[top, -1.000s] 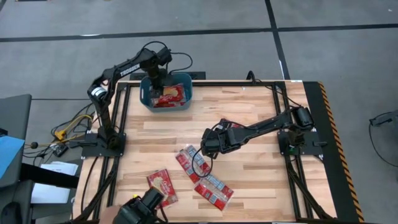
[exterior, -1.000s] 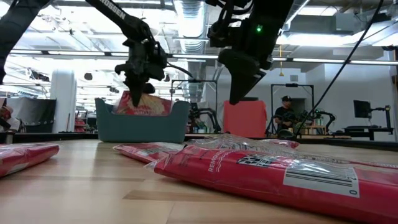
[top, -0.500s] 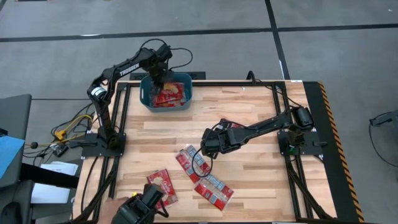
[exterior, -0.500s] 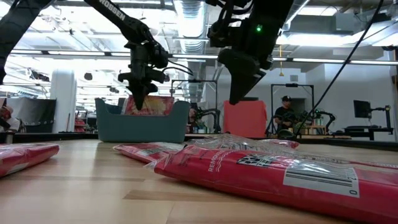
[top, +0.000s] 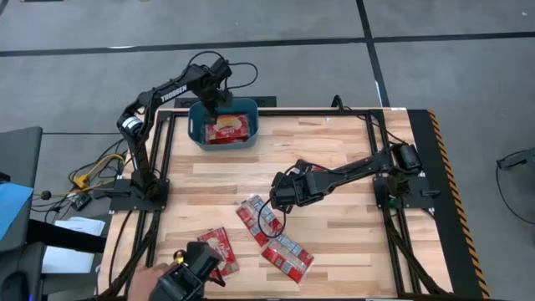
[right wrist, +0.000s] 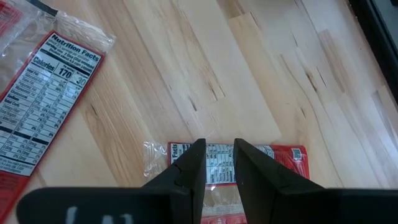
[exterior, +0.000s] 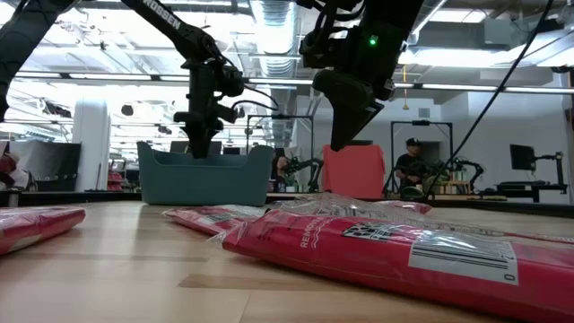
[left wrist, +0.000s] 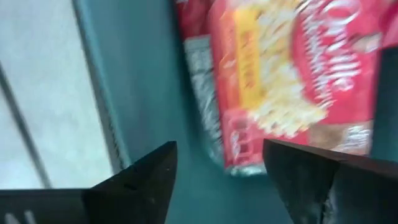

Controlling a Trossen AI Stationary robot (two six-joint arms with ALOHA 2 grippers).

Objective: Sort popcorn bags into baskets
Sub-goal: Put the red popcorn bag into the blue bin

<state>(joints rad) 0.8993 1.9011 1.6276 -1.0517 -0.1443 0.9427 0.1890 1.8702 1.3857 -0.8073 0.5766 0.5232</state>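
The high view looks straight down on the whole table point(top: 334, 150); the low view sits at tabletop height, facing level across it. Both share the bin point(top: 222, 125). The 2 wrist views look down from close

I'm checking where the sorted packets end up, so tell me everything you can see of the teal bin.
The teal bin is a rectangular tub of smooth plastic with rounded corners, standing upright near the table's far edge on the left arm's side. A red popcorn bag lies flat inside, printed face up. The left claw, open and empty, hangs over its far rim; whether it touches the bin is unclear.
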